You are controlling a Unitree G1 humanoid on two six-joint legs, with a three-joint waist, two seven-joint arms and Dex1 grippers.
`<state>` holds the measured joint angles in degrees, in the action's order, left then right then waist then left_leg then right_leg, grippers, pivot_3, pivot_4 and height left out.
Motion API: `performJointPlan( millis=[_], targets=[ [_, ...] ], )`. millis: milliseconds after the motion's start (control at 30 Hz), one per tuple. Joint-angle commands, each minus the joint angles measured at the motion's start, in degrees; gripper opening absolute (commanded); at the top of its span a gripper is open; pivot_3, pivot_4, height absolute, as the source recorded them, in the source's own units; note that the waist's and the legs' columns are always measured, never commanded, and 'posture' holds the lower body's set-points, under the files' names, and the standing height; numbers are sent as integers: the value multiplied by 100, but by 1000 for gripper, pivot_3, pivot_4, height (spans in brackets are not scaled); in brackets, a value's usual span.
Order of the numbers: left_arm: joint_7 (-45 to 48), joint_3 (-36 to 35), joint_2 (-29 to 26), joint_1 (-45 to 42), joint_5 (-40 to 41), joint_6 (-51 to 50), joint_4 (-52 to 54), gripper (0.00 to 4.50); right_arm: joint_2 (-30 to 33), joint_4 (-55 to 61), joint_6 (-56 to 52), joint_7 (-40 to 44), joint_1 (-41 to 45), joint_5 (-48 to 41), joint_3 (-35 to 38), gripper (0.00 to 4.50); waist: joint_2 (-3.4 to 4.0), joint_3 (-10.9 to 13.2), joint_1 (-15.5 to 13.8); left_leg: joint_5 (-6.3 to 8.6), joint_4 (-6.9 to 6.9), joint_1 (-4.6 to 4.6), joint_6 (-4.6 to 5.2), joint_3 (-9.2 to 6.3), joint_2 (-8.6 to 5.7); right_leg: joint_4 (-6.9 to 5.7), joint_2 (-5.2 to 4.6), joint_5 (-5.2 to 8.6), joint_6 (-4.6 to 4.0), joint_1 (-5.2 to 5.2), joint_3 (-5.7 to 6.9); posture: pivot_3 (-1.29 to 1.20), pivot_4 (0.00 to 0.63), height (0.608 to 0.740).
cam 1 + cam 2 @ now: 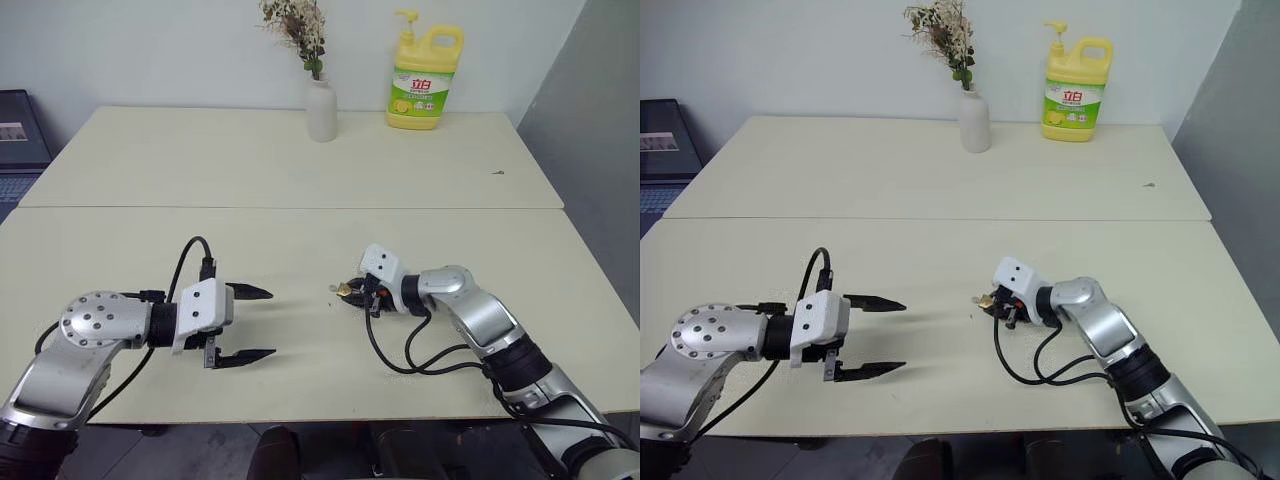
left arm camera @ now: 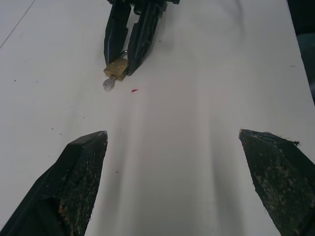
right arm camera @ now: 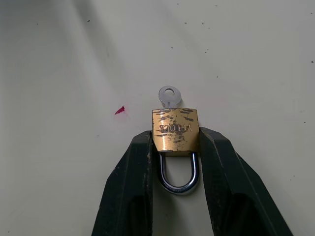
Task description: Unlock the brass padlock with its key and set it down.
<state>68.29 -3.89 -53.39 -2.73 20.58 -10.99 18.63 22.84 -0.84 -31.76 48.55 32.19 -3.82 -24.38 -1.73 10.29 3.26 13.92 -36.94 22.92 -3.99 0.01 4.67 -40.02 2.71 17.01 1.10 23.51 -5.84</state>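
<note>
Key in brass padlock, between right end effector fingers.

The key is showing just its round head above the padlock, its blade sitting hidden inside the brass body, while in the head views, right of centre, both are appearing too small to tell apart.

Scuffed brass padlock, shackle closed, silvery key in its keyhole, on table
</note>
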Motion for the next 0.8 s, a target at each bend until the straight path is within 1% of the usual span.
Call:
performJointPlan(
  millis=[33, 100, 200, 267, 333, 500, 633, 700, 800],
  targets=[
    [-55, -72, 46, -37, 156, -90, 150, 4500, 93, 159, 141, 27, -109, 140, -67, 930, 0, 0, -1, 0, 0, 0, 0, 0, 0, 0, 0, 0, 0, 0, 0, 0, 150, 740],
    [-118, -66, 103, -72, 180, -170, 101, 4500, 406, 410, 561, -52, -247, 432, -42, 930, 0, 0, -8, 0, 0, 1, 0, 0, -1, 0, 0, 0, 0, 0, 0, 0, 150, 740],
    [-237, -14, 308, -215, 289, -358, -22, 4500, 1264, 1079, 1449, -181, -580, 959, 282, 930, 9, 6, -116, 0, -1, 8, 0, -2, -7, 6, -6, 1, 1, 0, 3, 0, 150, 740],
    [-469, 22, 608, -572, 608, -791, -53, 4500, 1924, 1488, 2235, -504, -846, 1439, 650, 930, 9, 6, -181, 0, -2, 9, 0, 3, -13, 8, -13, 1, 4, 0, 2, 0, 150, 740],
    [-622, 34, 818, -857, 830, -1146, -60, 4500, 2267, 1655, 2739, -737, -1016, 1765, 790, 930, 5, 6, -167, 0, -5, 11, 0, 3, -17, 7, -17, 1, 7, 0, 3, 0, 150, 740],
    [-787, 122, 1022, -1322, 952, -1601, -147, 4500, 2450, 1763, 3499, -1112, -1225, 2368, 891, 930, -3, 1, -11, 0, -2, -7, 1, -8, -2, -1, 8, -1, 8, -8, -6, 0, 150, 740],
    [-911, 237, 1324, -2117, 1259, -2211, -431, 4500, 2370, 1895, 4543, -2145, -1305, 3224, 1079, 930, -3, 2, -12, 0, -4, -3, 1, -10, -4, -6, 7, -1, 6, -6, -5, 0, 150, 740],
    [-902, 281, 1459, -2504, 1415, -2493, -549, 4500, 2241, 1949, 4797, -2389, -1327, 3296, 1154, 930, -4, 1, -26, -1, -8, 0, 0, -8, -8, -5, 3, -2, 9, -7, -4, 0, 150, 740],
    [-857, 316, 1574, -2836, 1649, -2859, -630, 4500, 2078, 1988, 4992, -2479, -1282, 3269, 1233, 930, -4, 1, -23, -1, -7, -1, 0, -6, -9, -3, 2, -6, 4, -10, -7, 0, 150, 740]
  ],
)
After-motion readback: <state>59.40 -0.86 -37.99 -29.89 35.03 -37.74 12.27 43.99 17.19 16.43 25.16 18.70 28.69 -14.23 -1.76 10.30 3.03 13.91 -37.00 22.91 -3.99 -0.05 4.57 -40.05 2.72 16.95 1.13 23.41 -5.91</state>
